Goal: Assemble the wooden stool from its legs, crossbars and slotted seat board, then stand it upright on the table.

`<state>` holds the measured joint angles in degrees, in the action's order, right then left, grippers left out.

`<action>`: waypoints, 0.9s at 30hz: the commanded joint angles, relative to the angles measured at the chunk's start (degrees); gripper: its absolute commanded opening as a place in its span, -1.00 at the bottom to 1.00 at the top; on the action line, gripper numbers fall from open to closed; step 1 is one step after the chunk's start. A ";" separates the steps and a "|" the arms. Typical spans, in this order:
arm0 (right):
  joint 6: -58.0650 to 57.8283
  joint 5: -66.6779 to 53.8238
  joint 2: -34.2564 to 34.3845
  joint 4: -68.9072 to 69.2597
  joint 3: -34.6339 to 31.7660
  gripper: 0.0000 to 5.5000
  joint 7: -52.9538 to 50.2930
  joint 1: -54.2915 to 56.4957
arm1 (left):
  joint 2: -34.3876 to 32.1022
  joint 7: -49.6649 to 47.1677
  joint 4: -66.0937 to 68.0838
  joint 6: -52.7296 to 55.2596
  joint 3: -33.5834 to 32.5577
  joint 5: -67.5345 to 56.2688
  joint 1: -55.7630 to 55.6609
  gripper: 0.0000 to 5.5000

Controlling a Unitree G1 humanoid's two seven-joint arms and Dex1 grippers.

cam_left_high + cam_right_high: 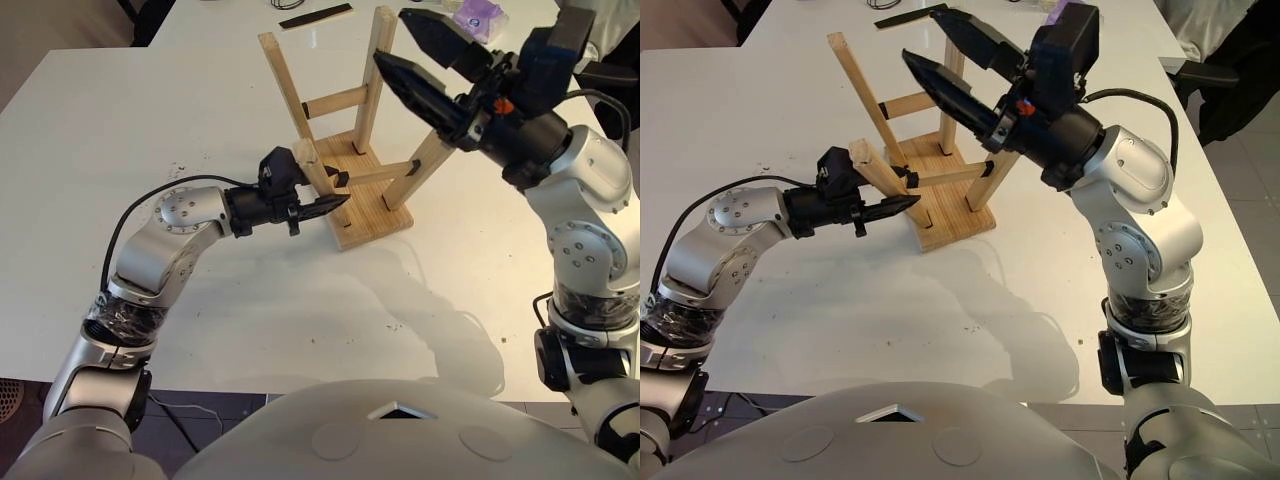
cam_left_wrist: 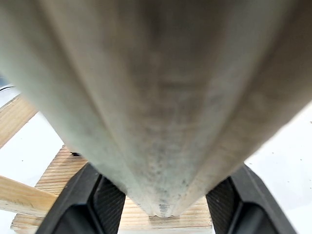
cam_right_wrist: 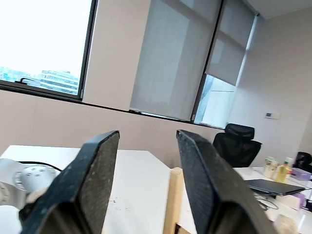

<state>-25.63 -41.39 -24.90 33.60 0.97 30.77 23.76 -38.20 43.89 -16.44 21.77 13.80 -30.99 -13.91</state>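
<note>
Left end effector (image 1: 335, 193) clamps stool leg (image 1: 308, 160); right end effector (image 1: 390, 37) gapes open

Pale bare-wood stool (image 1: 372, 208), seemingly glossy white table (image 1: 120, 130)

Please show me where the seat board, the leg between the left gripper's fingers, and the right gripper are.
seat board (image 1: 373, 217), left eye view, bare face near its front edge.
leg (image 1: 313, 166), left eye view, upper part of its shaft.
right gripper (image 1: 390, 36), left eye view, midway between its open fingertips.

Office setting: big windows (image 3: 44, 39) with roller blinds (image 3: 170, 58), black swivel chair (image 3: 237, 141), laptop (image 3: 269, 185), long white desks (image 3: 136, 170), city buildings (image 3: 58, 83) outside.
</note>
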 commanded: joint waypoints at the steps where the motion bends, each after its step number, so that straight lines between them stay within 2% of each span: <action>1: -2.84 3.83 2.06 0.31 3.55 -0.21 -4.91 -0.03 | -0.68 -1.82 7.70 12.21 4.20 3.16 6.13 -0.26; 10: -0.16 18.28 9.82 -11.43 12.44 -0.21 -11.02 5.44 | 0.42 -0.99 10.79 13.35 4.52 3.61 3.16 -0.26; 13: -1.91 22.72 10.66 -18.16 16.86 -0.21 -10.95 3.76 | 0.69 -1.19 11.35 13.18 4.48 4.00 3.23 -0.26; 16: -2.98 28.76 9.54 -25.29 24.55 -0.21 -9.27 -0.07 | 0.94 -1.55 12.07 12.80 4.59 4.64 3.23 -0.26; 20: -5.27 32.67 8.44 -29.86 29.11 -0.21 -7.59 -3.89 | 1.73 -2.17 14.01 13.02 4.20 5.48 2.05 -0.25; 23: -5.35 32.49 9.27 -28.90 28.72 -0.21 -6.80 -5.31 | 2.29 -2.46 15.36 12.76 4.33 6.24 1.31 -0.25; 27: -8.09 25.67 13.77 -26.00 21.69 -0.21 -6.96 -3.71 | 2.98 -3.27 15.63 13.19 3.65 5.84 1.73 -0.25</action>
<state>-25.67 -10.90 -13.26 9.42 23.00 20.51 24.19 -35.23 43.93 -9.70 24.19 14.04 -29.63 -18.04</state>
